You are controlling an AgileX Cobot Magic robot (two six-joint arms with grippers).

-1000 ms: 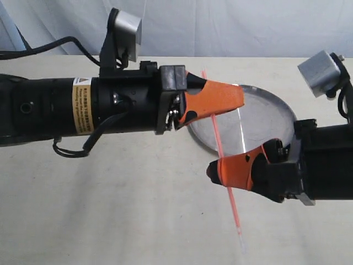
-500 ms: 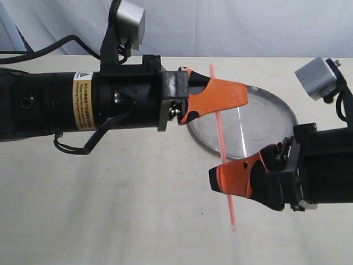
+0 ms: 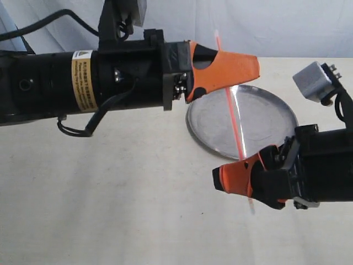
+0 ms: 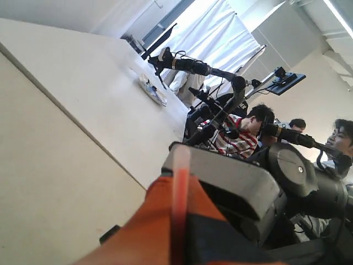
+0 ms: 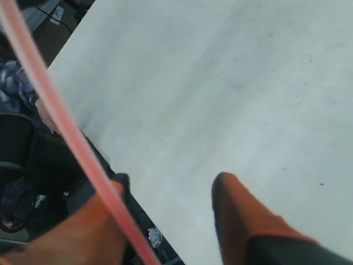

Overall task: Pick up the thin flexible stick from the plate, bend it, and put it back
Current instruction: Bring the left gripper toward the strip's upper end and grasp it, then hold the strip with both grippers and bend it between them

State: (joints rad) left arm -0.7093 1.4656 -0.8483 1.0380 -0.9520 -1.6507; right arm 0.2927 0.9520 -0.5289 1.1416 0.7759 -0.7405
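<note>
The thin orange-red stick [image 3: 234, 118] hangs nearly upright in the air above the silver plate [image 3: 270, 121], its pale tip low near the right arm. My left gripper [image 3: 248, 66] is shut on the stick's upper part; in the left wrist view the stick [image 4: 179, 204] lies along an orange finger [image 4: 157, 221]. My right gripper [image 3: 220, 179] sits at the plate's near edge by the stick's lower part. The right wrist view shows this gripper [image 5: 168, 185] open, its two fingers wide apart, and the stick [image 5: 60, 118] running across one finger [image 5: 94, 232].
The plate rests on a beige table [image 3: 110, 193] with a white curtain behind. My left arm's thick black body [image 3: 83, 77] spans the left half above the table. The right arm's grey camera box [image 3: 313, 80] stands at the far right. People and other arms show in the left wrist view.
My left gripper has risen and moved right, carrying the stick with it. The stick's lower end has climbed towards the right gripper, which has held about its place.
</note>
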